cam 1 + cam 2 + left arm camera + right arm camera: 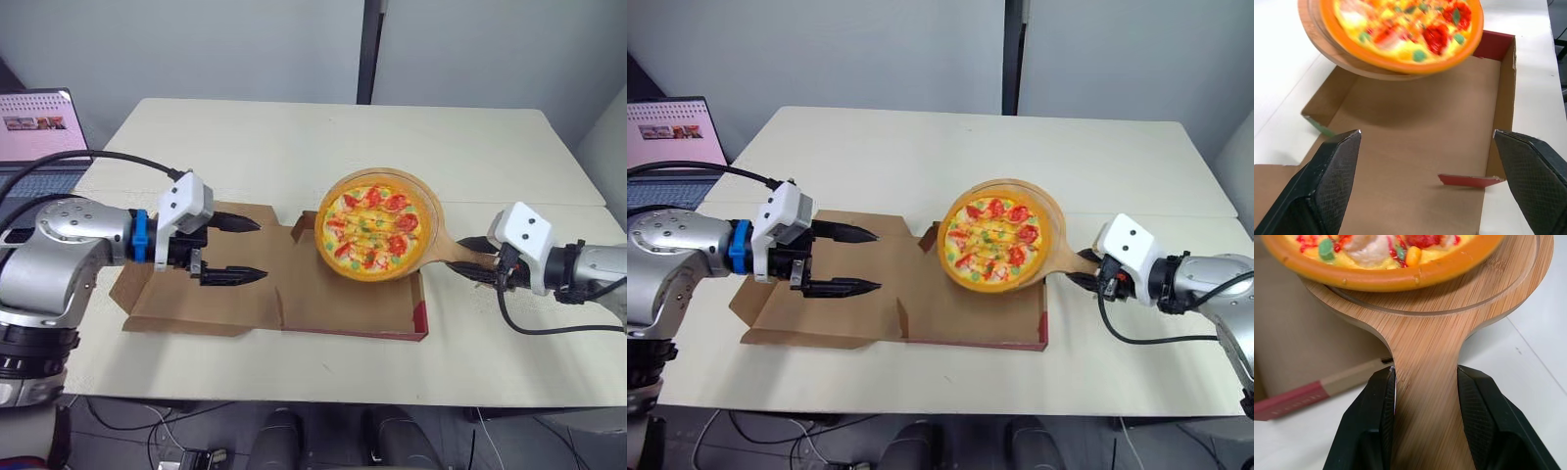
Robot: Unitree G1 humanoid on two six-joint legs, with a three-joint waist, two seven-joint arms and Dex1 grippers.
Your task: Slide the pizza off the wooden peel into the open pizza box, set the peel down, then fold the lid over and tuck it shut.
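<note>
Left tool (263, 250): fingers spread wide, empty, above flat lid (162, 299) of pizza box (333, 308) on table (245, 137).

Head view: pizza (372, 227) sits on peel (443, 245), raised over far right part of box base. Right tool (477, 262) at peel handle.

Left wrist view: box base bare; pizza overhangs it, not touching.

Right wrist view: right tool clamped on handle, both pads against wood.

Step in hand: slide-off, not yet done. Next move likely calls for tilting peel toward base centre, grip held firm, left tool kept off lid.
</note>
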